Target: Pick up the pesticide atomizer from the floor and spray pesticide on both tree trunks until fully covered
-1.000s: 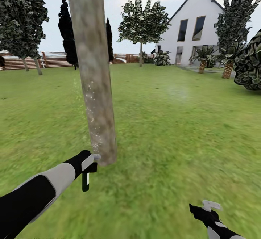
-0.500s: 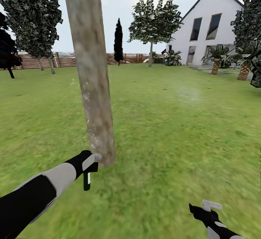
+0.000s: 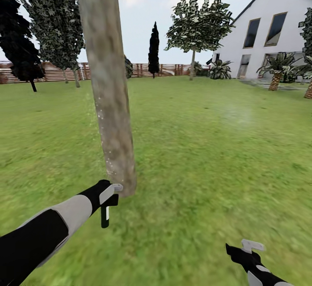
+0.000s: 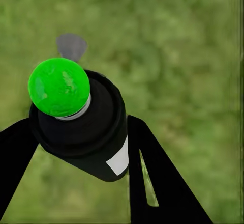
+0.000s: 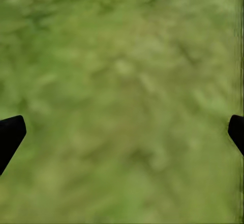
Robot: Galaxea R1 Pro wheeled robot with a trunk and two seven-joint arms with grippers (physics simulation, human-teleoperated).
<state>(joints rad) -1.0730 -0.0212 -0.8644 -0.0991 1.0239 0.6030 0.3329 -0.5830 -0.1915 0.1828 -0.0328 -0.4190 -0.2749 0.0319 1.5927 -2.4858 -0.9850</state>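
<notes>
A thick mottled grey-brown tree trunk [image 3: 108,95] rises from the grass just ahead, left of centre, with pale specks on its lower bark. My left gripper [image 3: 108,199] hovers in front of the trunk, well short of it. It is shut on the pesticide atomizer [image 4: 96,132], a dark bottle with a bright green ball tip, gripped between both black fingers. Low at the right, my right gripper [image 3: 249,248] hangs open over bare grass, and in the right wrist view its fingertips [image 5: 11,132] stand far apart. Another leafy tree [image 3: 197,21] stands far off on the lawn.
Green lawn [image 3: 208,156] spreads all around. A brown slat fence [image 3: 52,73] runs along the far side behind dark narrow trees [image 3: 153,47]. A white house [image 3: 273,30] with palm-like plants [image 3: 277,67] stands at the far right.
The camera has swung: house, fence and far trees slid to the right in the picture. The trunk and both grippers keep about the same places. The left gripper still holds the atomizer.
</notes>
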